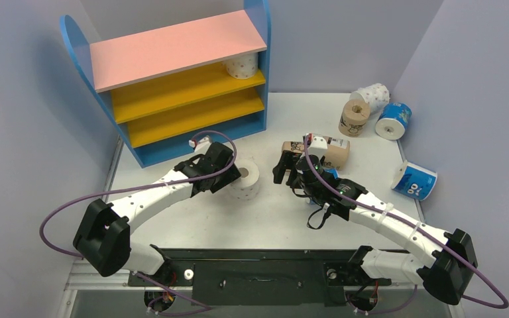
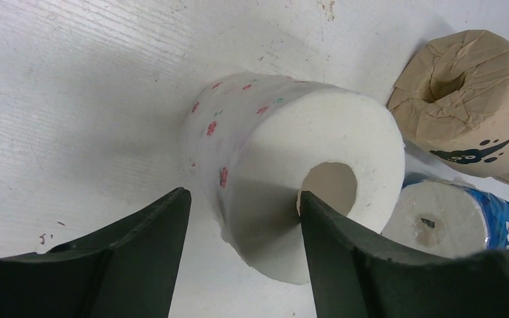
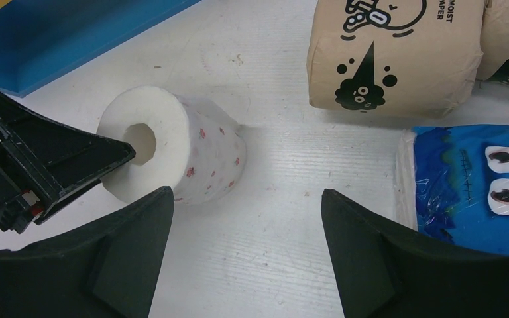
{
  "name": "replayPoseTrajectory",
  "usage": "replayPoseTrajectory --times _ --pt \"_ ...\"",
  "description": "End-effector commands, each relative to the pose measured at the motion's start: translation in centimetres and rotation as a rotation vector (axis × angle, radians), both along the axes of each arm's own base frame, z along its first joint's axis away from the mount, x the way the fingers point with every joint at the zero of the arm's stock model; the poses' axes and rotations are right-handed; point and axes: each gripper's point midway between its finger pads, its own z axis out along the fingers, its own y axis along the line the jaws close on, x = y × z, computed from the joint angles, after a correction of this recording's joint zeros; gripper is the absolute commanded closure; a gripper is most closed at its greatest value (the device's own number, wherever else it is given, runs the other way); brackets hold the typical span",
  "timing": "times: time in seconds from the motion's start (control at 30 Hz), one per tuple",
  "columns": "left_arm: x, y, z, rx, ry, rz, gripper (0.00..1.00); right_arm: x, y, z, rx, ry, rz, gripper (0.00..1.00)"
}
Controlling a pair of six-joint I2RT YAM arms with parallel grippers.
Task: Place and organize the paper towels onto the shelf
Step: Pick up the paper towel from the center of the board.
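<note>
One risk: the left gripper (image 2: 244, 199), jaws half-wide astride the wall of the dotted roll (image 2: 285, 126), may squash or nudge it away on closing; the right gripper (image 3: 245, 199) gapes empty.

Left arm (image 1: 152, 197) stretched to mid-table, left gripper (image 2: 245, 199) low, jaws partly apart. Right arm (image 1: 384, 222) angled in from right; right gripper (image 3: 246, 199) jaws wide.

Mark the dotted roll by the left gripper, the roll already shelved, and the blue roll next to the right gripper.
Dotted roll (image 2: 364, 126): left wrist view, flat end face.
Shelved roll (image 1: 242, 65): top external view, dotted side.
Blue roll (image 3: 451, 199): right wrist view, wrapper.
</note>
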Motion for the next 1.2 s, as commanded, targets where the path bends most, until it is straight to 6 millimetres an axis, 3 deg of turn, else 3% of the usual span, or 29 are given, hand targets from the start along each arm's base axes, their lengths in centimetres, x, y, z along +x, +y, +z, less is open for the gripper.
replayPoseTrajectory --times 0.0,0.3,0.5,0.73,0.77,1.17 --pt "1.2 -0.6 1.4 -0.018 -0.054 0.012 0.45 0.5 0.2 1.6 0.035 -0.059 0.008 0.23" --pt "1.2 -0.7 0.9 -0.005 -0.040 0.008 0.65 0.3 0.2 1.8 0.014 -0.078 0.032 0.24" --pt "1.4 -0.6 3.2 -0.026 -0.071 0.012 0.75 0.5 0.4 2.9 0.015 -0.118 0.050 0.24" --pt "1.9 1.1 8.1 -0.050 -0.138 0.084 0.80 0.1 2.0 5.1 0.039 -0.260 0.118 0.26" --pt "2.1 1.3 9.3 -0.062 -0.154 0.094 0.80 0.3 2.3 6.4 0.060 -0.320 0.125 0.27" --pt "5.8 5.2 19.7 -0.195 -0.301 0.291 0.90 1.5 4.5 8.9 0.064 -0.453 0.170 0.27"
